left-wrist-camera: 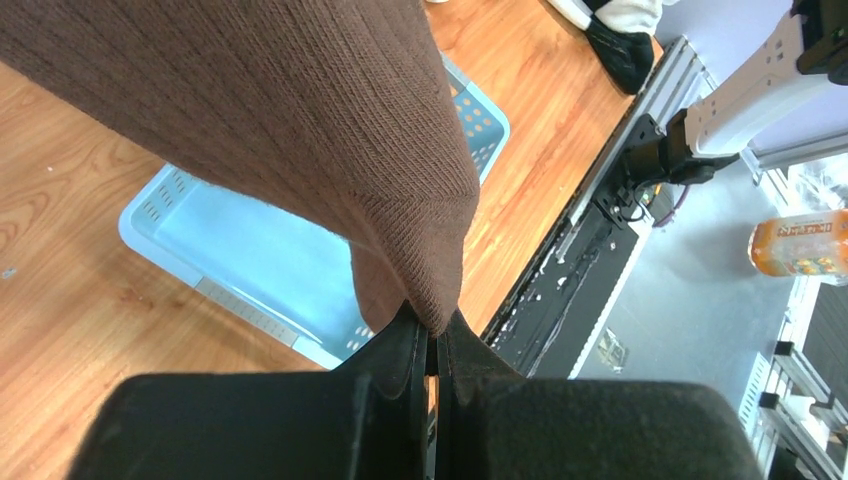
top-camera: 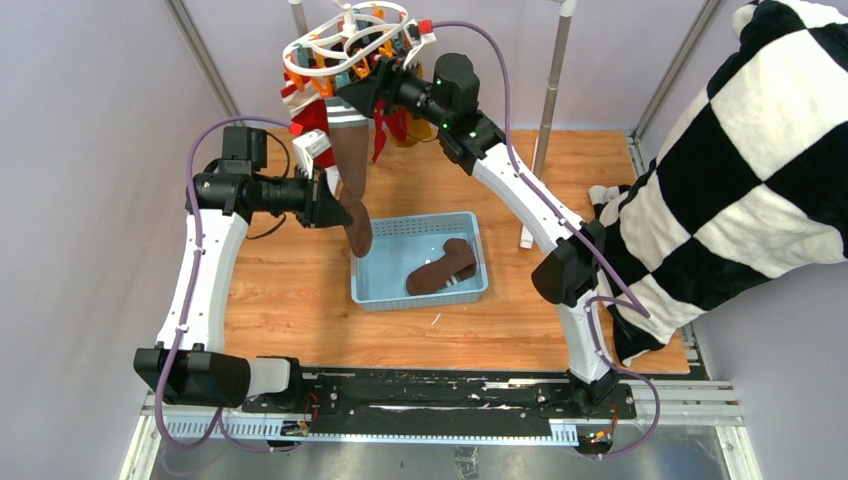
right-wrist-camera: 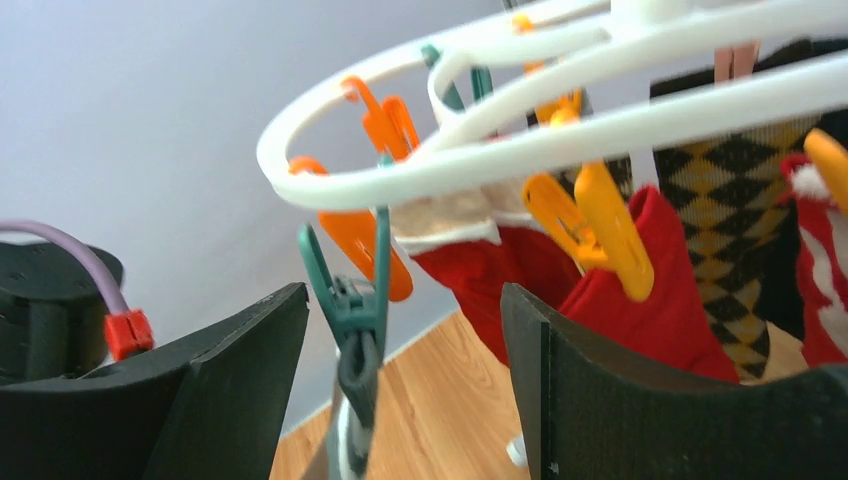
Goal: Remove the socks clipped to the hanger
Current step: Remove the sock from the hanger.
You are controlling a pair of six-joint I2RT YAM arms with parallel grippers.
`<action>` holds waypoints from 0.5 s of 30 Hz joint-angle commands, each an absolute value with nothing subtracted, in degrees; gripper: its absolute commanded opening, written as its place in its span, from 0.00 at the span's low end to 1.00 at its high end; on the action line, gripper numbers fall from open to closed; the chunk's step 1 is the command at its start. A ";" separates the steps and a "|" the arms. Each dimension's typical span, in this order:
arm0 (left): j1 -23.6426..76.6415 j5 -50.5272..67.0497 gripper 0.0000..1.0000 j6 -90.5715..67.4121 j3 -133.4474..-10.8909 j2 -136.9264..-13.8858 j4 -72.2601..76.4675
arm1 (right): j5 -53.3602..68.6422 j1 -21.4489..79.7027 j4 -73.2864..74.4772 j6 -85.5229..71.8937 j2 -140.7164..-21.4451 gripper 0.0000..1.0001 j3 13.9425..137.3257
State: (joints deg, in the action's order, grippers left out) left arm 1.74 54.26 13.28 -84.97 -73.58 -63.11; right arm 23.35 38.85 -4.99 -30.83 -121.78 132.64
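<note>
Brown ribbed knit fills the left wrist view: the left tool [left-wrist-camera: 433, 345] is clamped tight on the lower end of a long brown sock [left-wrist-camera: 300, 120], its two jaws pressed together with only fabric between them. Seen from above, that sock runs up from the tool to the hanger [top-camera: 350, 45], a white plastic ring set hung above the far edge of the tabletop [top-camera: 290, 290]. The sock has a striped cuff at its upper end — whether a peg grips that cuff I cannot tell.

At the hanger's rim, the right tool [right-wrist-camera: 405, 295] has its jaws wide apart and nothing in its hold. A teal peg [right-wrist-camera: 345, 290] dangles between them, touching neither jaw as far as shows. Just beyond it hang a red sock [right-wrist-camera: 660, 300] under an orange peg [right-wrist-camera: 590, 220] and an argyle sock [right-wrist-camera: 740, 200], both up against the ring.

Below, a pale blue basket [top-camera: 415, 292] sits near the middle of the tabletop, and a second brown sock [top-camera: 440, 268] lies inside it. A black-and-white checked blanket [top-camera: 740, 160] — bulky and folded — drapes over the right edge.
</note>
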 commanded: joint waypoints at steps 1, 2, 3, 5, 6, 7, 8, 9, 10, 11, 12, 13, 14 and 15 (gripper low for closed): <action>2.40 53.91 0.00 12.75 -86.83 -72.86 -63.37 | 25.59 37.63 -11.30 -35.86 -124.61 0.74 137.53; 2.41 53.89 0.00 12.77 -86.91 -72.92 -63.40 | 25.72 37.57 -11.75 -35.98 -125.15 0.73 138.14; 2.42 53.88 0.00 12.68 -87.04 -72.95 -63.37 | 25.75 37.48 -11.94 -35.99 -125.68 0.73 138.81; 2.38 53.66 0.00 12.49 -87.25 -73.00 -63.37 | 26.07 37.29 -12.46 -36.83 -126.95 0.72 139.94; 2.49 53.59 0.00 12.42 -87.27 -72.92 -63.37 | 26.36 37.07 -13.13 -37.52 -127.34 0.71 140.13; 2.52 53.49 0.00 12.47 -87.27 -72.85 -63.41 | 26.70 37.05 -13.81 -38.13 -127.68 0.71 140.10; 2.51 53.48 0.00 12.48 -87.28 -72.76 -63.35 | 26.98 37.07 -14.33 -38.44 -127.84 0.71 140.03; 2.51 53.35 0.00 12.48 -87.20 -72.66 -63.29 | 27.37 37.01 -14.84 -38.72 -128.05 0.71 140.01; 2.47 53.27 0.00 12.56 -87.24 -72.53 -63.35 | 27.84 37.00 -15.42 -39.06 -128.17 0.71 139.92; 2.53 53.30 0.00 12.63 -87.28 -72.52 -63.33 | 28.03 37.08 -16.00 -39.38 -128.38 0.70 140.00; 2.58 53.19 0.00 12.60 -87.29 -72.49 -63.30 | 28.16 37.08 -16.45 -39.66 -128.47 0.70 140.03; 2.55 53.13 0.00 12.66 -87.28 -72.58 -63.34 | 28.33 37.01 -16.90 -39.98 -128.64 0.70 140.23; 2.59 53.16 0.00 12.60 -87.39 -72.65 -63.35 | 28.37 37.08 -17.28 -40.25 -128.73 0.69 140.46; 2.57 53.12 0.00 12.62 -87.45 -72.74 -63.31 | 28.53 37.07 -17.64 -40.46 -128.91 0.68 140.65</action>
State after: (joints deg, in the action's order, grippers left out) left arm 2.07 53.41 13.04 -85.80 -73.58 -63.11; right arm 26.57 37.54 -13.50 -38.26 -128.25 138.26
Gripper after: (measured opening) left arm 0.036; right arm 0.697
